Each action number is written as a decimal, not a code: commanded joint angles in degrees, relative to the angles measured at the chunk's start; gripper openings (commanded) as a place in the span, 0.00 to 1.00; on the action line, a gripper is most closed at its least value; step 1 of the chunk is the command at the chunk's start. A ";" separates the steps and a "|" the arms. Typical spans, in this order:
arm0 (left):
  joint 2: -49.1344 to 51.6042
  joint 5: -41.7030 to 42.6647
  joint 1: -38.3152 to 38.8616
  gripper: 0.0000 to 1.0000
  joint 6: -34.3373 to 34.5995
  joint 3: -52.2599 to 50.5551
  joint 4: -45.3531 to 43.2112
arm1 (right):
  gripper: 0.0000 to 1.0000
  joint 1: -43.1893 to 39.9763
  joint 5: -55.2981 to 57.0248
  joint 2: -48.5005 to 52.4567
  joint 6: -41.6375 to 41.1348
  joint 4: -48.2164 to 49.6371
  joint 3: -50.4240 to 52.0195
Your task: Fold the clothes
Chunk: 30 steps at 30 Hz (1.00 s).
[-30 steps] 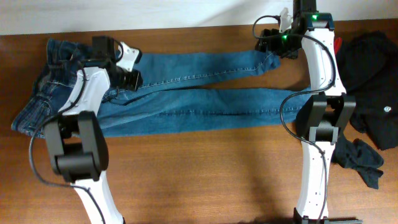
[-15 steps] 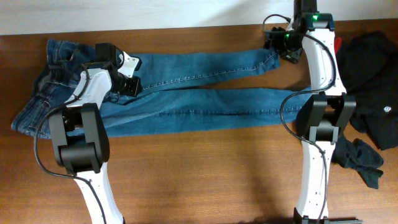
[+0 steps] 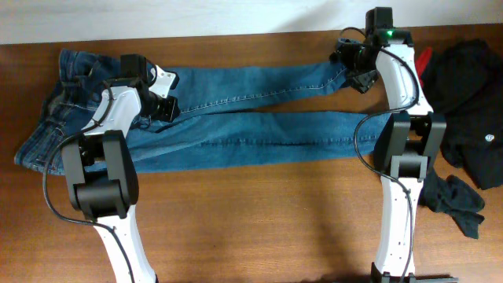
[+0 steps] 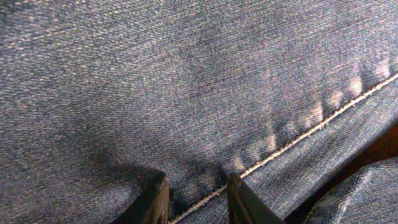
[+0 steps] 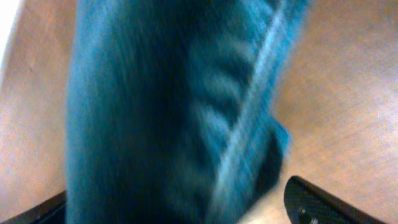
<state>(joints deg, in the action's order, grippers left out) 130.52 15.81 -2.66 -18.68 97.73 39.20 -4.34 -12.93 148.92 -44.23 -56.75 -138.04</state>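
The blue denim jeans lie flat across the table, with the waist bunched at the left and both legs stretching right. My left gripper presses down on the upper leg near the crotch. In the left wrist view its fingers are close together, resting part open on denim along a pale seam. My right gripper is at the hem of the upper leg. In the blurred right wrist view its fingers stand wide apart with the leg end between them.
A pile of black clothing lies at the right edge, with a smaller dark garment below it and something red beside the right arm. Bare wooden table lies in front of the jeans.
My left gripper came down onto the upper leg near the crotch and has held still since. My right gripper has moved from the table's far edge down over the leg hem.
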 commanded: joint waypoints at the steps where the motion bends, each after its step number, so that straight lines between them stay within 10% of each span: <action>1: 3.89 -0.85 -0.22 0.31 -0.04 -1.05 1.16 | 0.68 0.44 -2.36 0.72 -2.97 8.72 4.44; 4: 3.89 -0.87 -0.22 0.31 -0.04 -1.05 1.55 | 0.18 0.17 -9.79 0.72 2.03 23.89 6.38; 6: 3.89 -0.87 -0.22 0.31 -0.04 -1.05 1.86 | 0.11 -0.28 -20.72 0.63 6.80 35.58 6.34; 10: 3.89 -0.85 -0.22 0.31 -0.04 -1.05 1.73 | 0.18 -2.03 -35.69 0.52 5.57 55.43 6.29; 13: 3.89 -0.85 -0.22 0.31 -0.04 -1.05 1.90 | 0.48 -3.72 -31.47 0.52 7.48 44.52 6.29; 19: 3.89 -0.85 -0.22 0.31 -0.07 -1.05 1.95 | 0.59 -7.89 -17.14 0.52 22.62 20.41 6.29; 30: 3.89 -0.85 -0.22 0.31 -0.07 -1.05 1.92 | 0.64 -17.07 -21.57 0.15 23.39 17.46 5.75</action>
<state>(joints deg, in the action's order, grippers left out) 130.67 15.99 -2.66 -18.68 98.06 39.81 -20.71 -33.52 150.17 -21.93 -39.07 -131.66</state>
